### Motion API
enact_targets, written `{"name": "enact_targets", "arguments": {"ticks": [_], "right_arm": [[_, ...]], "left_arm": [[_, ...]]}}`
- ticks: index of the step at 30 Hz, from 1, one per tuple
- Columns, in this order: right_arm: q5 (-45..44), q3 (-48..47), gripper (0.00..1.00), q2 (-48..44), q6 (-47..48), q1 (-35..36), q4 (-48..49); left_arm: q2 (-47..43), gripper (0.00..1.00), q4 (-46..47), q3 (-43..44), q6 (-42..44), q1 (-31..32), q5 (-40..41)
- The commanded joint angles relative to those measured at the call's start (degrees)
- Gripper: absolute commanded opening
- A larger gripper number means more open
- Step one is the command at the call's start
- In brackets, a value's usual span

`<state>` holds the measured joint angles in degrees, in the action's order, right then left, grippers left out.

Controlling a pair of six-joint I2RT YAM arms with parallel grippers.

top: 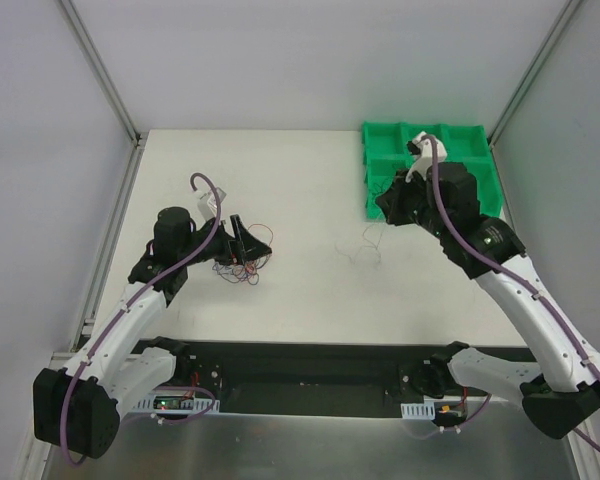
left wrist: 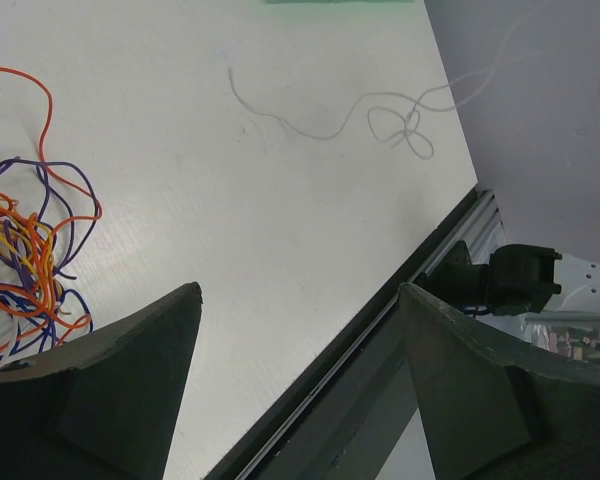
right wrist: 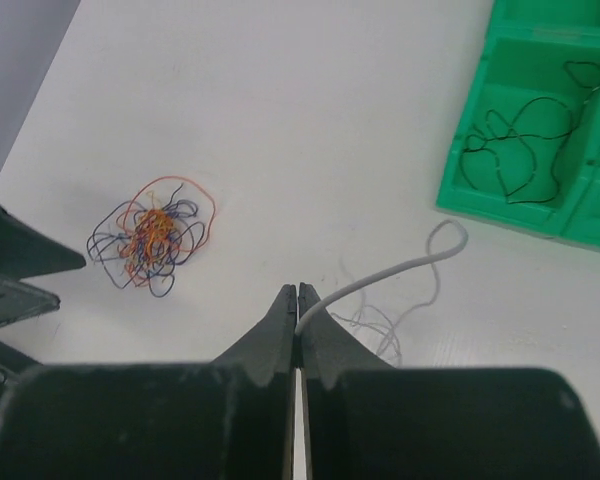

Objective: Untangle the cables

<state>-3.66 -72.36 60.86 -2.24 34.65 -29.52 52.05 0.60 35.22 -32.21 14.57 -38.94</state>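
The left arm stretches forward from its base over the left half of the tabletop [top: 310, 180], its wrist bent down towards the surface. The left claw [left wrist: 300, 300] is held well above the tabletop with its two fingers [left wrist: 130, 390] spread wide and nothing between them, only bare tabletop and its near edge. The knot of cables [left wrist: 25, 255] lies flat just to one side of those fingers. It is a loose curly clump of orange and blue-purple strands, with a few loops straying outwards. Neither finger touches it.

The right arm reaches further, up and across to the right rear, with its wrist over the near corner of the green bin [top: 480, 135]. The right claw [right wrist: 297, 300] is pressed tight together and pinches a white cable [right wrist: 435, 250] at its tips. That strand rises from the tabletop, curls into a small loop near the bin, and its thin tail trails in loose curls on the surface below the claw, well apart from the knot.

By my count there are two arms, two claws, and one knot. One white cable is pulled free of the knot. One black cable [right wrist: 525, 150] lies alone, coiled in loose bends inside one compartment of the bin. There is one bin, at the right rear corner of the tabletop, split into several compartments; how many I cannot tell with the arm across it.
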Motion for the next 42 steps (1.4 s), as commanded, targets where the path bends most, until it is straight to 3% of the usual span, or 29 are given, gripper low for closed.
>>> {"name": "enact_targets", "arguments": {"ticks": [1, 5, 19, 42], "right_arm": [[0.67, -8.92, 0.0, 0.83, 1.89, -5.64, 2.01], [1.9, -17.27, 0.0, 4.52, 4.35, -11.61, 1.92], [6.21, -41.63, 0.0, 21.83, 6.63, -27.96, 3.85], [5.86, -44.8, 0.0, 35.29, 10.59, -38.08, 8.86]], "left_arm": [[0.07, 0.8, 2.03, 2.31, 0.39, 0.11, -2.81], [0.42, 0.86, 1.95, 2.57, 0.83, 0.2, -3.25], [3.14, 0.87, 1.95, 3.98, 0.92, 0.2, -4.74], [8.59, 0.87, 1.95, 7.76, 0.74, 0.2, -6.68]]}}
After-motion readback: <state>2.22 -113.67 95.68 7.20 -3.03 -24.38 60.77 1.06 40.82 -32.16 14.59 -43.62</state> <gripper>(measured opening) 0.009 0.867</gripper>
